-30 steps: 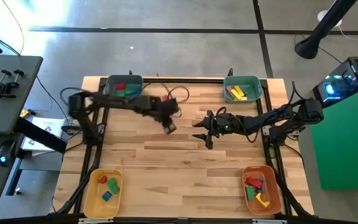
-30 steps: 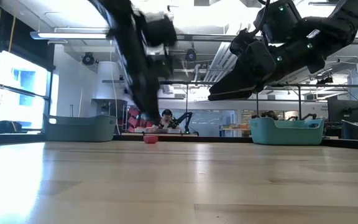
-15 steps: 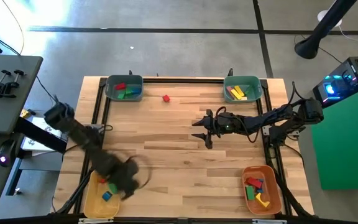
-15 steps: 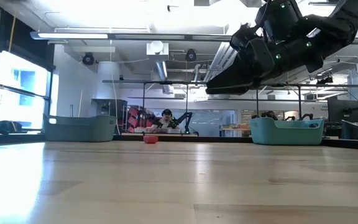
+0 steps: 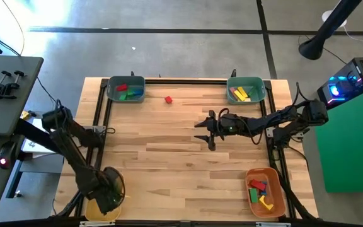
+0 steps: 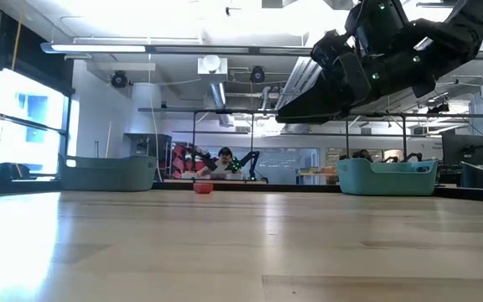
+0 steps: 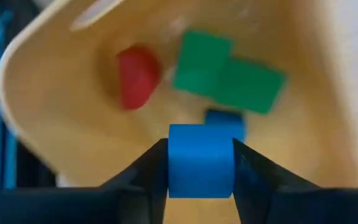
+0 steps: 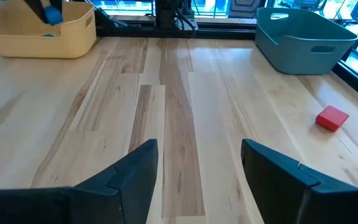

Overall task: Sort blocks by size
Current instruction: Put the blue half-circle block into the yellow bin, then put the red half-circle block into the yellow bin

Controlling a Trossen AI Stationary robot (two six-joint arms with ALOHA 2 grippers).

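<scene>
My left gripper (image 5: 109,197) hangs over the yellow bin (image 7: 55,112) at the table's near left corner, shut on a blue block (image 7: 201,168). Below it in the bin lie a red block (image 7: 135,78), green blocks (image 7: 225,74) and another blue block (image 7: 225,118). The left gripper also shows far off in the right wrist view (image 8: 50,12). My right gripper (image 5: 207,129) hovers open and empty above the middle of the table. A small red block (image 5: 168,99) lies flat on the table toward the far edge; it also shows in the right wrist view (image 8: 332,118). My left gripper pinches the blue block between its two fingers, on two opposite sides (image 7: 173,165). The fingers come from above, pointing down into the yellow bin. The block is lifted clear of the blocks below it.
A teal bin (image 5: 125,88) with red and green blocks stands at the far left. Another teal bin (image 5: 244,89) with yellow blocks stands at the far right. An orange bin (image 5: 265,192) with several blocks stands at the near right. Bare wood lies between them.
My left arm has swung fast from the far middle of the table, near the red block, toward the near left corner. It now hangs over the yellow bin.
</scene>
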